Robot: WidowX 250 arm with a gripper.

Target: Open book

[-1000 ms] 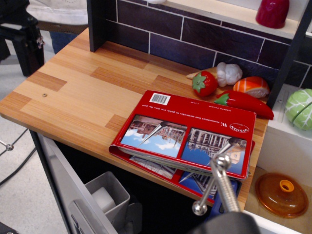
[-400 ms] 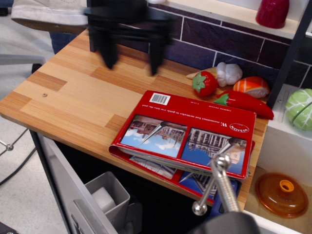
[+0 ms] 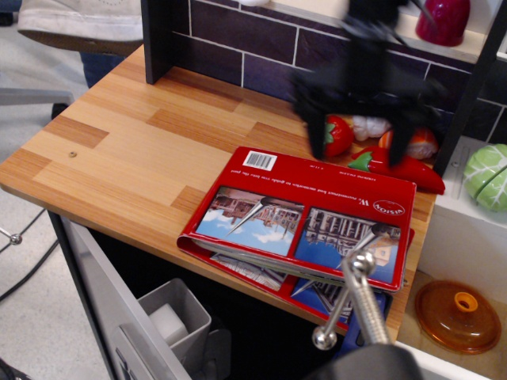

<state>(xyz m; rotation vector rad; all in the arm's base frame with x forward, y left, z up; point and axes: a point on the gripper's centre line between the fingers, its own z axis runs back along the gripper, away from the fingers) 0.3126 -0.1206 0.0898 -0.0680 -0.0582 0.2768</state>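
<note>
The book [image 3: 305,214] lies closed on the wooden counter [image 3: 135,158], red cover up with two building photos and a white barcode. Its near edge hangs a little over the counter's front. My gripper [image 3: 358,150] is a black, motion-blurred shape above the book's far right edge, over the toy food. Its two fingers [image 3: 317,134] point down, spread wide apart, and hold nothing. It does not touch the book.
A toy strawberry [image 3: 334,138], a sushi piece [image 3: 416,142] and a red pepper [image 3: 408,170] lie behind the book. A cabbage [image 3: 489,176] and an orange lid [image 3: 459,317] sit at the right. A metal clamp screw rises in front. A grey bin [image 3: 170,321] stands below.
The gripper has swept from the far left, past the black post, to the right and now hangs over the toy food behind the book. The book has not moved.
</note>
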